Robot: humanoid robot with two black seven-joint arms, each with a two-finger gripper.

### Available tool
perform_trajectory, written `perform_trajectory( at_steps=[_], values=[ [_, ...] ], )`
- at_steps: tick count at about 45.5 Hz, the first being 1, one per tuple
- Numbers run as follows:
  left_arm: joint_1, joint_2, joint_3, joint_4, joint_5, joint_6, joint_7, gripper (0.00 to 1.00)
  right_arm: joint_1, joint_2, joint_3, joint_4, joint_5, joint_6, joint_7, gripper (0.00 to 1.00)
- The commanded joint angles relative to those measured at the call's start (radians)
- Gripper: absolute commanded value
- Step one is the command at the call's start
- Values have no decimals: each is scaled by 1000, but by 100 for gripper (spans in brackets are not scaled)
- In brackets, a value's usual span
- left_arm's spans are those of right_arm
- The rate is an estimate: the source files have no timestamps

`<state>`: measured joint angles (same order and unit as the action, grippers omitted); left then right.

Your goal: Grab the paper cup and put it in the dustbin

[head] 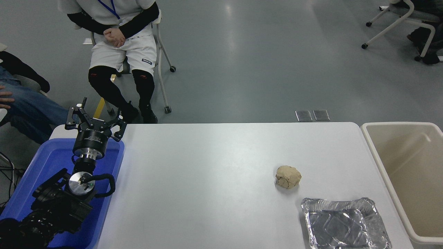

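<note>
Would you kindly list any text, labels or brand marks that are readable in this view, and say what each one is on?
None can be read.
Left gripper: pale print on its black body, too small and blurred to read.
Seated person's white shorts: a small dark label with pale print, too blurred to read.
Crumpled paper ball, foil tray, dustbin, blue bin: no print shows.
</note>
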<state>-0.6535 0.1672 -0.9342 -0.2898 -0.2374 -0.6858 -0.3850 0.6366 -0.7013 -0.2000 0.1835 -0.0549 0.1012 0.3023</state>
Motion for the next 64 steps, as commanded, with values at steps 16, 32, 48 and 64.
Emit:
perform_trajectory(
  at_steps=[16,32,48,64],
  values=[
    [0,0,0,0,0,0,0,99,-114,161,63,-42,40,-208,-45,0],
    [0,0,0,1,0,0,0,99,-115,204,99,-42,46,-291,-120,0],
    [0,-2,0,0,1,-1,0,99,-115,209,100,-41,46,-299,-127,0],
    [0,0,0,0,1,-1,0,99,-115,233,97,-39,43,-340,-126,50]
  ],
)
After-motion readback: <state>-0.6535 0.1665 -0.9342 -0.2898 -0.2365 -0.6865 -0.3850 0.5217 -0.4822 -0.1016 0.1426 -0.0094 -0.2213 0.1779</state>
